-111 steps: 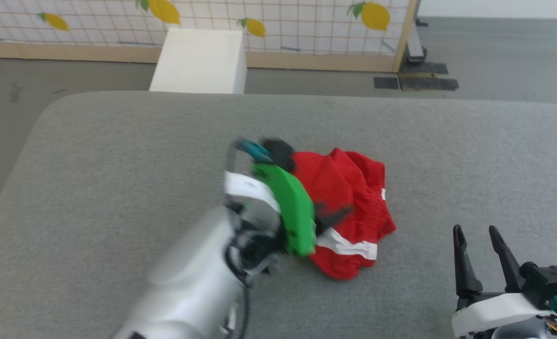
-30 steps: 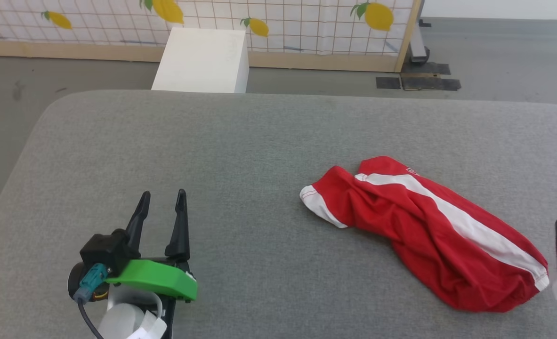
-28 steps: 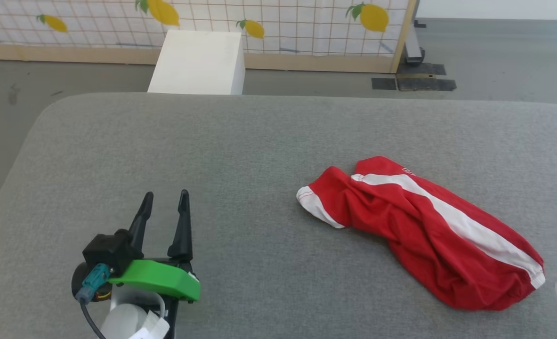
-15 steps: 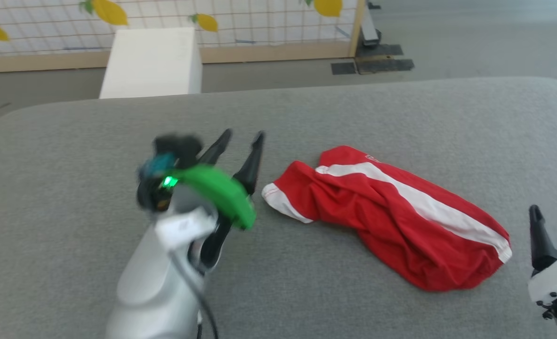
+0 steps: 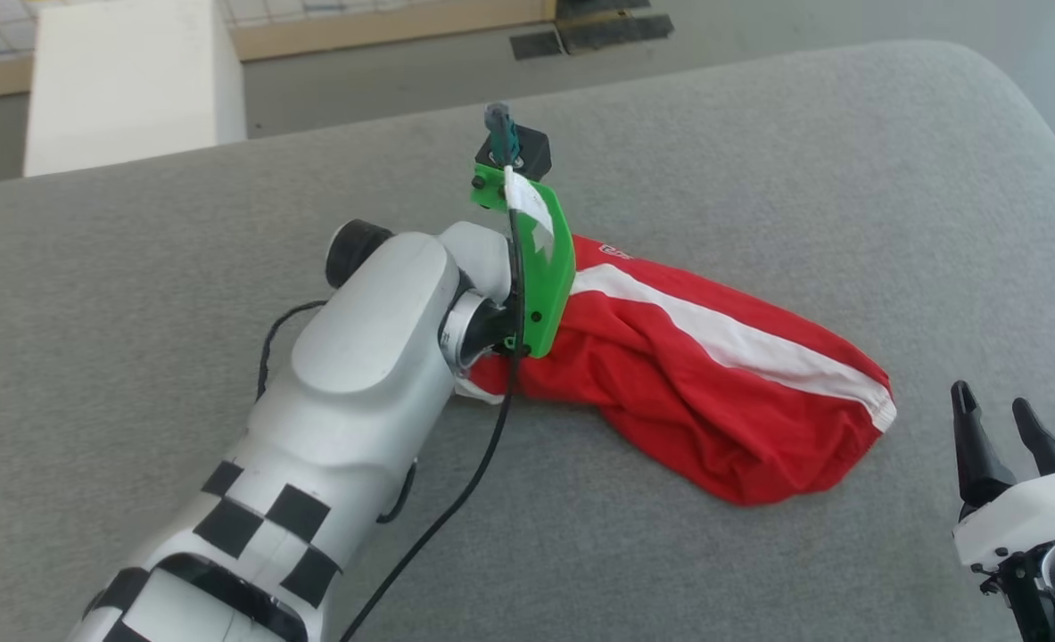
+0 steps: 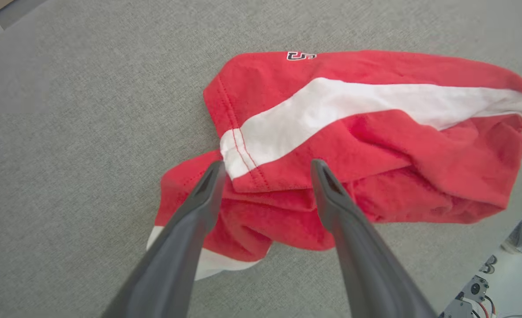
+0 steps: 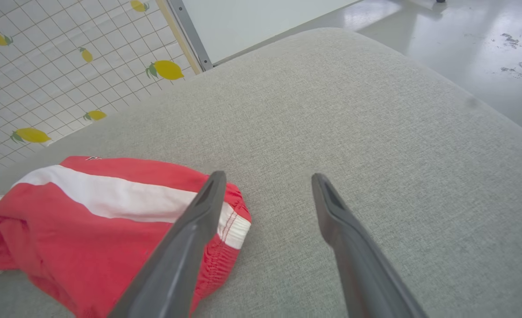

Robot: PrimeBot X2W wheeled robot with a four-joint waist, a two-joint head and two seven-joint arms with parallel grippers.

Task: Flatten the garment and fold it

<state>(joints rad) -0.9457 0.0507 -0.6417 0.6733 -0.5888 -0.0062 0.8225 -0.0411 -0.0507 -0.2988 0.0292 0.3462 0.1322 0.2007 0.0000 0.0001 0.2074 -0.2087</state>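
Left pincer, released, straddles the striped hem of the shorts: lower straight, pinch that corner. Right pincer, released, should take the waistband beside it.

Garment on table; left claw over it, right claw beside.

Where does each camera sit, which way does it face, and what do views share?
Head view: head-mounted, looking down on the grey table; left forearm and right gripper show.
Left wrist view: looks down along the open left gripper onto the garment.
Right wrist view: looks along the open right gripper across the table.
Shared: all three show the garment.
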